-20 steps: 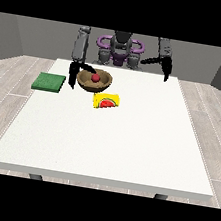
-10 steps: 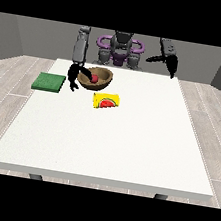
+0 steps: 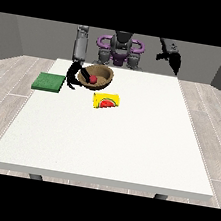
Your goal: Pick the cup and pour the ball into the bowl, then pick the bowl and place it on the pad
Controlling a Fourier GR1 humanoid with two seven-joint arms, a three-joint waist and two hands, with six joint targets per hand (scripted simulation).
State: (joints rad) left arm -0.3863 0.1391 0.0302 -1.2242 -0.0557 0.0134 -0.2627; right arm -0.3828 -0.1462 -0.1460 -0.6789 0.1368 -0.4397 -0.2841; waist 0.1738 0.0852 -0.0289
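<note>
A brown bowl (image 3: 104,74) is tilted up off the table at the back left, with a red ball (image 3: 93,79) inside it. The hand at the view's left (image 3: 75,75) has its fingers curled round the bowl's left rim. A yellow cup (image 3: 107,101) with a watermelon picture lies on its side just in front of the bowl. A green pad (image 3: 49,82) lies flat beside the table's left edge, left of the bowl. The hand at the view's right (image 3: 174,59) hangs raised above the table's back right corner, holding nothing.
The white table (image 3: 112,143) stretches wide towards the camera. The robot's purple and grey torso (image 3: 120,51) stands behind the back edge.
The bowl has been lifted and tipped further, its right side rising. The hand at the view's right has risen higher and further back.
</note>
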